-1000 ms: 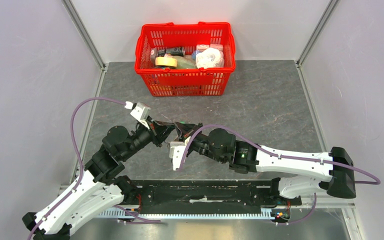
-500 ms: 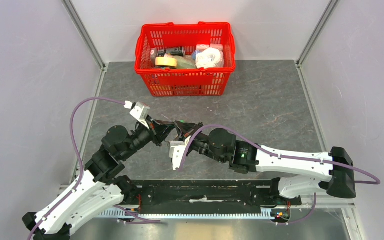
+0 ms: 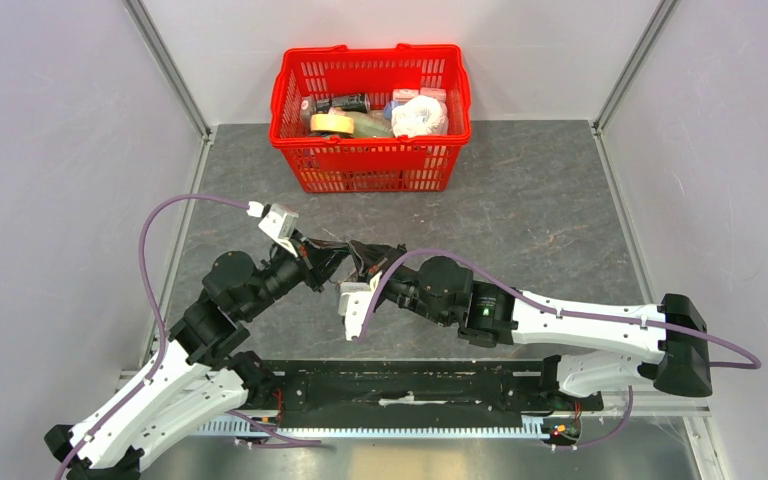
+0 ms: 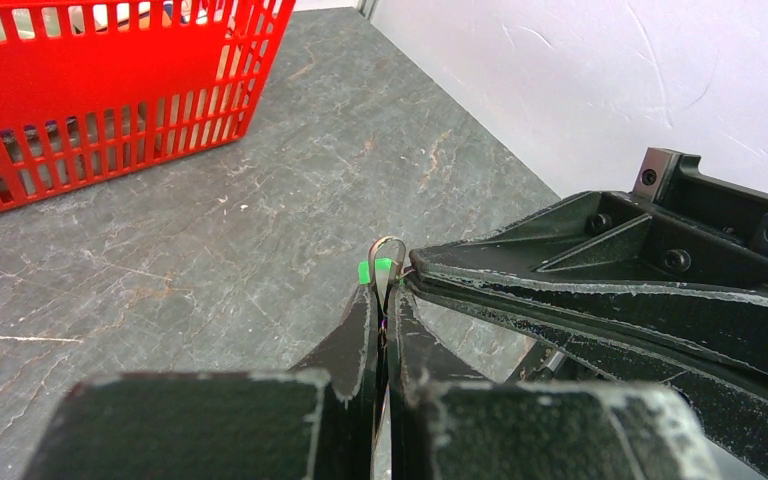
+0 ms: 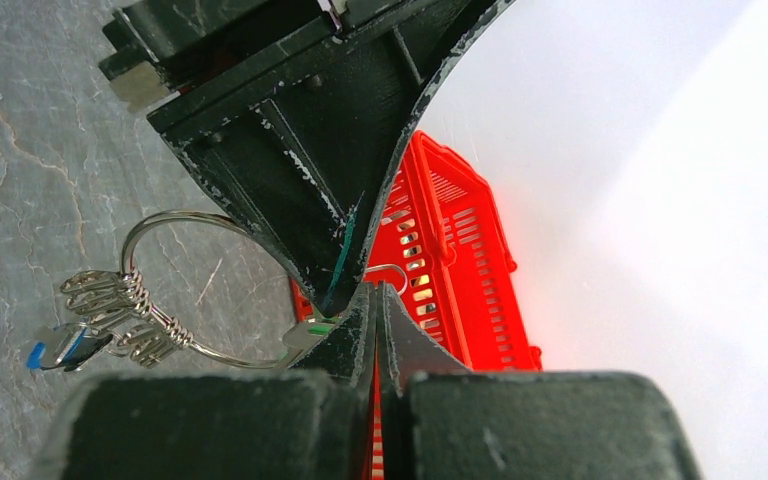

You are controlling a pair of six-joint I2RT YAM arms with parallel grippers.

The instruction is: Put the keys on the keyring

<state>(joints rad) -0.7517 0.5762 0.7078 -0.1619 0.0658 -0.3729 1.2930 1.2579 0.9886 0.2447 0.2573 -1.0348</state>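
Observation:
My left gripper (image 4: 384, 290) and right gripper (image 5: 375, 290) meet tip to tip above the table's middle left (image 3: 355, 257). The right gripper is shut on the green-headed key (image 4: 376, 270), which also shows in the right wrist view (image 5: 312, 330). The left gripper is shut on the keyring (image 5: 175, 222), a thin silvery wire ring hanging from it. A small end loop of the wire (image 5: 392, 268) pokes out past the fingertips. Several small silvery keys (image 5: 110, 295) hang bunched on the ring, and the blue-headed key (image 5: 40, 352) hangs with them. The green key's blade touches the ring wire.
A red basket (image 3: 370, 165) with tape, bottles and other goods stands at the back of the grey table. It shows behind the grippers in both wrist views (image 4: 110, 90) (image 5: 460, 250). White walls close in the sides.
Both grippers stay shut and pressed together. The right wrist has barely moved; nothing was let go or taken.

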